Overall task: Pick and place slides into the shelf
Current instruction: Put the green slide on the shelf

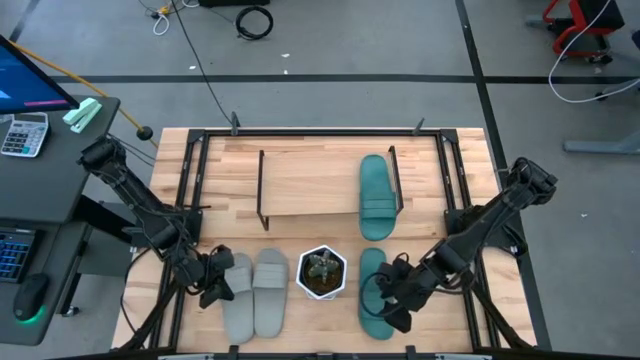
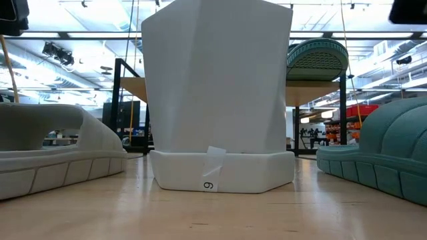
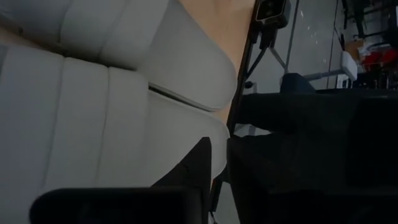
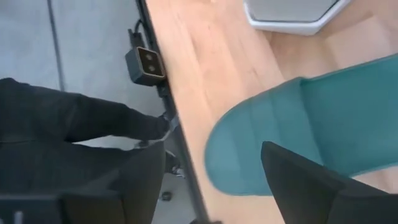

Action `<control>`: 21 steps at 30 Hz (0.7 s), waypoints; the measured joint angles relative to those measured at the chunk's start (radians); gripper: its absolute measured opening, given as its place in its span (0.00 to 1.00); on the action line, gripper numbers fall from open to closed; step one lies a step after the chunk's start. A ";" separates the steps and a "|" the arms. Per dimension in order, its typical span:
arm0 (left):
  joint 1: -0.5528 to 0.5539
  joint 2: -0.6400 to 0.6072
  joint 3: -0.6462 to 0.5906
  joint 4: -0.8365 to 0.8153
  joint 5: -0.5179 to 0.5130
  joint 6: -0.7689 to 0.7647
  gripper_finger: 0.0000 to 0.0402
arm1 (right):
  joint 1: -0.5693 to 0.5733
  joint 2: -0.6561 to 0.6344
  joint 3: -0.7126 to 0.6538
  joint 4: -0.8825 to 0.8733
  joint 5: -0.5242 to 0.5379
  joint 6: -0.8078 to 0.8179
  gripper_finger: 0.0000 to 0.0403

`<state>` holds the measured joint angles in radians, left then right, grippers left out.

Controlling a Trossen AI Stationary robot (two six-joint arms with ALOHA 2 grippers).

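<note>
The shelf [image 1: 310,185] stands at the far middle of the table. One teal slide [image 1: 377,196] lies on its board at the right end and also shows in the low view as the teal slide [image 2: 317,60]. The second teal slide [image 1: 373,300] lies flat on the table, near right. My right gripper [image 1: 392,298] is open well above its near end [image 4: 249,149], one finger on each side. The grey pair [image 1: 256,290] lies side by side, near left. My left gripper [image 1: 213,281] is raised at the left grey slide's [image 3: 93,124] outer edge.
The white hexagonal pot with a plant [image 1: 321,272] stands between the grey pair and the teal slide and fills the middle of the low view [image 2: 217,100]. The shelf board left of the teal slide is bare. The table's near edge lies close behind both grippers.
</note>
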<state>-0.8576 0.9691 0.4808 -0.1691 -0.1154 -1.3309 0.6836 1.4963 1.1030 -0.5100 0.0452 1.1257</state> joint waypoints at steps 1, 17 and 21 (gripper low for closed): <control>0.000 0.000 0.000 -0.003 0.000 -0.001 0.15 | -0.003 0.000 0.000 -0.013 0.000 -0.012 0.70; 0.001 0.000 0.000 -0.031 -0.030 -0.053 0.22 | -0.007 0.000 0.000 -0.089 0.059 -0.115 0.74; 0.001 0.000 0.000 -0.031 -0.030 -0.053 0.22 | -0.007 0.001 -0.018 -0.092 0.060 -0.117 0.74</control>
<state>-0.8566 0.9691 0.4808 -0.2001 -0.1458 -1.3842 0.6766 1.4975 1.0849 -0.6016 0.1047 1.0089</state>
